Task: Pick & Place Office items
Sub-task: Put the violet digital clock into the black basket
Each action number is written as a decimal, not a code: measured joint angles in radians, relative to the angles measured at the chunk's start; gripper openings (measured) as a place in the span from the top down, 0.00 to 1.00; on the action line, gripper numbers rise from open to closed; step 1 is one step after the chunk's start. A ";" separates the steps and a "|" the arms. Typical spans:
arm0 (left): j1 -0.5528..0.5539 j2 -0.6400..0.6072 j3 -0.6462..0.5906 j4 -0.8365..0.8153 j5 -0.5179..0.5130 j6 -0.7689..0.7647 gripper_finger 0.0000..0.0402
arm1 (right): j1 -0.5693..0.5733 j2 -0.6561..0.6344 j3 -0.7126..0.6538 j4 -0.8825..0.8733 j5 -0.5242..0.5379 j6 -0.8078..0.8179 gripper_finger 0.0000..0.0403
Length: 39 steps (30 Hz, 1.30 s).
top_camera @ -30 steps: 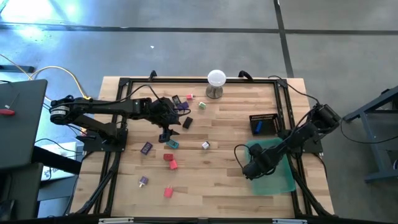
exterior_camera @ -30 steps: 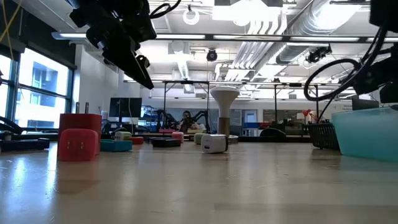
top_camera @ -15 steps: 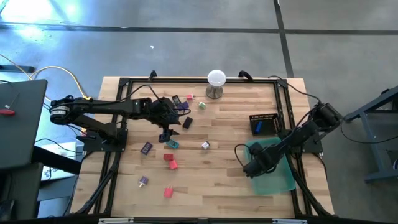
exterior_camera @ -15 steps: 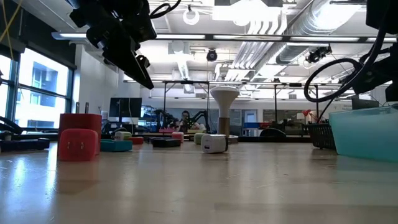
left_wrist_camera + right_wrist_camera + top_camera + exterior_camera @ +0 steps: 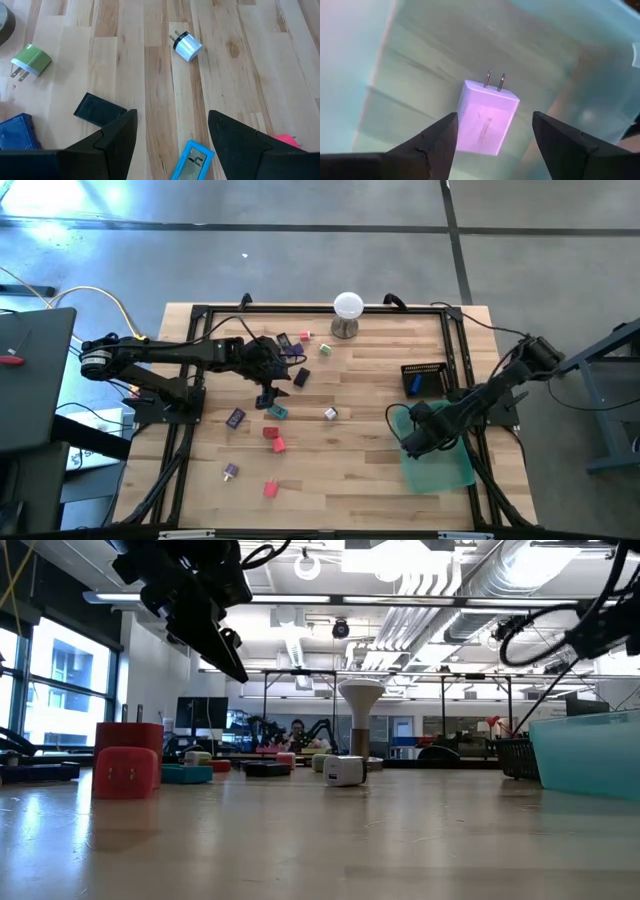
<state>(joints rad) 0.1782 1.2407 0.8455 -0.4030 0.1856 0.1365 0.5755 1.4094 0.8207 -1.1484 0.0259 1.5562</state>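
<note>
L gripper (image 5: 268,392) is hanging unclenched, empty, over the scattered office items – teal clip (image 5: 189,161) lying just under it, long axis running left-to-right, so L arm is nearer. R gripper (image 5: 418,438) is hovering released over the green tray (image 5: 452,472), lavender charger (image 5: 487,117) lying inside. No readable writing.

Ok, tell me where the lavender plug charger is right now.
The lavender charger lies inside the green tray on the table's right side, below the open right gripper.
</note>
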 joint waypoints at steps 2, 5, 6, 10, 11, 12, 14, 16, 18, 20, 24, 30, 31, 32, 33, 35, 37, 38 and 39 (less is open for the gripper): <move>0.000 0.000 0.000 0.000 -0.005 -0.006 0.42 | 0.000 -0.038 0.000 0.000 0.009 -0.009 0.39; 0.000 0.000 0.000 0.000 -0.005 -0.064 0.42 | 0.001 -0.097 0.000 -0.003 0.053 -0.009 0.39; 0.000 0.000 0.000 0.000 -0.006 -0.108 0.42 | 0.001 -0.116 0.000 -0.004 0.078 -0.005 0.39; 0.000 0.000 0.009 -0.021 -0.026 -0.227 0.42 | 0.003 -0.173 0.001 -0.003 0.226 -0.002 0.39; -0.001 -0.002 0.012 -0.028 -0.055 -0.228 0.42 | 0.003 -0.182 0.001 -0.003 0.260 -0.012 0.39; -0.006 -0.006 0.014 -0.039 -0.089 -0.230 0.42 | 0.003 -0.189 0.001 -0.003 0.295 -0.019 0.39; -0.022 -0.011 0.014 -0.060 -0.179 -0.232 0.42 | 0.003 -0.199 0.001 -0.002 0.345 -0.038 0.39; -0.039 -0.023 0.020 -0.099 -0.263 -0.240 0.42 | -0.002 -0.199 0.001 -0.001 0.367 -0.042 0.39; -0.066 -0.036 0.044 -0.157 -0.333 -0.256 0.42 | -0.013 -0.198 0.001 0.000 0.346 -0.043 0.39; -0.096 -0.050 0.076 -0.234 -0.387 -0.276 0.42 | -0.020 -0.198 0.009 -0.001 0.344 -0.043 0.39; -0.164 -0.056 0.163 -0.420 -0.409 -0.358 0.42 | -0.028 -0.198 0.041 0.003 0.459 -0.074 0.39; -0.256 -0.053 0.241 -0.671 -0.452 -0.802 0.42 | -0.027 -0.198 0.105 0.054 0.771 -0.249 0.39; -0.274 -0.052 0.241 -0.701 -0.454 -0.864 0.42 | -0.027 -0.198 0.113 0.070 0.822 -0.285 0.39; -0.289 -0.052 0.241 -0.733 -0.453 -0.920 0.42 | -0.028 -0.198 0.122 0.086 0.869 -0.323 0.39; -0.301 -0.052 0.241 -0.771 -0.450 -0.979 0.42 | -0.028 -0.198 0.129 0.109 0.918 -0.362 0.39; -0.320 -0.051 0.241 -0.846 -0.446 -1.094 0.42 | -0.028 -0.198 0.132 0.176 1.022 -0.454 0.39; -0.330 -0.048 0.241 -0.912 -0.447 -1.189 0.42 | -0.028 -0.198 0.132 0.251 1.107 -0.560 0.39; -0.332 -0.048 0.241 -0.935 -0.447 -1.225 0.42 | -0.029 -0.198 0.132 0.286 1.140 -0.614 0.39; -0.332 -0.048 0.241 -0.947 -0.448 -1.248 0.42 | -0.029 -0.198 0.132 0.317 1.169 -0.669 0.39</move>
<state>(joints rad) -0.1536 1.1925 1.0863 -1.3496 -0.2622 -1.1118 0.5468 1.2114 0.9528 -0.8311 1.1950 0.8870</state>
